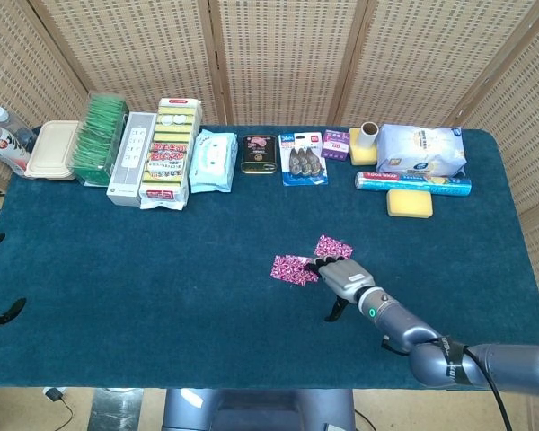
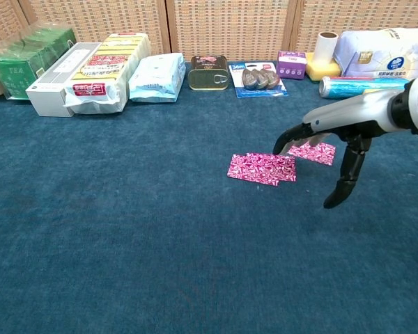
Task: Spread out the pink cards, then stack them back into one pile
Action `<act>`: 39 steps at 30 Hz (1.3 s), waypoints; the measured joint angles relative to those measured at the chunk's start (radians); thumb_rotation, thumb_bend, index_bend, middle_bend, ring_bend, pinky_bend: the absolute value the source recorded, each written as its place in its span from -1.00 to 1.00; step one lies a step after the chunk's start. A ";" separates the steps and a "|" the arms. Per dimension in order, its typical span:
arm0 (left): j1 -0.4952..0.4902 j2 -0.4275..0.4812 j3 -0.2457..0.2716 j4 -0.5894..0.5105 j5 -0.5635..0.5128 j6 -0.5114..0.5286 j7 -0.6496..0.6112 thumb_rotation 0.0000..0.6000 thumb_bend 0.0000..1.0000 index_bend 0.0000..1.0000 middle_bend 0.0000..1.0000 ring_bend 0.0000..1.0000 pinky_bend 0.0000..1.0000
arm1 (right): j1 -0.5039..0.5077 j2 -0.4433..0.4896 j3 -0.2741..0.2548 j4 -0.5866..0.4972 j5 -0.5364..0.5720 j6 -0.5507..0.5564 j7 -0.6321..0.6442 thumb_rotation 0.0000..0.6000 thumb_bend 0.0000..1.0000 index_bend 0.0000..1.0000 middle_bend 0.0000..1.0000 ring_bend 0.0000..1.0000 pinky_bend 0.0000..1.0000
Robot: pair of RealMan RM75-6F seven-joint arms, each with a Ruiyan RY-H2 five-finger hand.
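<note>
A short pile of pink patterned cards (image 1: 293,268) (image 2: 260,168) lies on the blue table cloth, its cards slightly offset from each other. One separate pink card (image 1: 332,246) (image 2: 313,152) lies just to the pile's right and a little further back. My right hand (image 1: 342,276) (image 2: 329,132) hovers over the pile's right end. Its fingers (image 2: 281,145) are spread and point left, and the thumb hangs down. It holds nothing, and I cannot tell whether the fingertips touch the pile. The left hand is at the far left edge of the head view.
Along the back edge stand a tea box (image 2: 24,61), a white box (image 2: 59,78), snack packs (image 2: 104,66), wipes (image 2: 155,76), a tin (image 2: 208,73), a blister pack (image 2: 258,78), a foil roll (image 2: 366,85) and a yellow sponge (image 1: 409,203).
</note>
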 measured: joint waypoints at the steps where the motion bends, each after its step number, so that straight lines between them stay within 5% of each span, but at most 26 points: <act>1: 0.001 -0.001 0.001 -0.001 0.000 0.001 0.003 1.00 -0.51 -1.00 -1.00 -1.00 -0.87 | 0.000 -0.007 0.000 -0.001 -0.006 0.002 0.000 0.79 -0.98 -0.79 -0.80 -0.88 -0.84; 17: 0.001 0.001 0.000 0.007 -0.006 -0.001 -0.011 1.00 -0.51 -1.00 -1.00 -1.00 -0.88 | 0.089 -0.172 0.003 0.139 0.116 0.007 -0.001 0.75 -0.97 -0.77 -0.80 -0.90 -0.82; 39: 0.006 0.002 0.005 0.002 0.010 0.006 -0.011 1.00 -0.51 -1.00 -1.00 -1.00 -0.87 | 0.047 -0.091 -0.124 0.060 0.066 0.029 0.003 0.74 -0.97 -0.76 -0.77 -0.89 -0.62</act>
